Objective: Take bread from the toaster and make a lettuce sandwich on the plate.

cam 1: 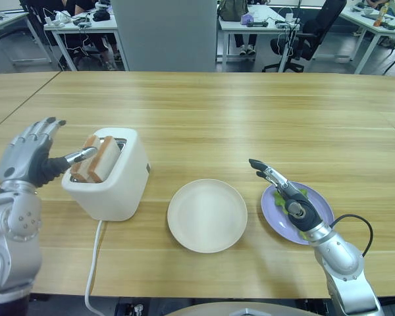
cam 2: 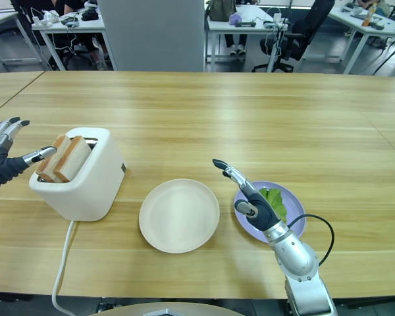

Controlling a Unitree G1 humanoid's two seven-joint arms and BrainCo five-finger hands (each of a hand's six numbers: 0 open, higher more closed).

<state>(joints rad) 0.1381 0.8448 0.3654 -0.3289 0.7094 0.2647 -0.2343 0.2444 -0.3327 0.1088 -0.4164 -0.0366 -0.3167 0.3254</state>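
Observation:
A white toaster (cam 1: 108, 178) stands at the left of the wooden table with two bread slices (cam 1: 97, 160) sticking out of its slots. My left hand (cam 1: 33, 155) is open just left of the toaster, one fingertip held above the slices. An empty cream plate (cam 1: 207, 214) lies in the middle. To its right a small purple plate (cam 1: 316, 204) holds green lettuce (cam 2: 274, 201). My right hand (cam 1: 286, 194) hovers over the purple plate, fingers stretched out flat, holding nothing.
The toaster's white cord (cam 1: 92, 263) runs off the table's front edge. Bare wood stretches across the far half of the table (cam 1: 250, 112). Desks and office chairs (cam 1: 309, 33) stand in the room behind.

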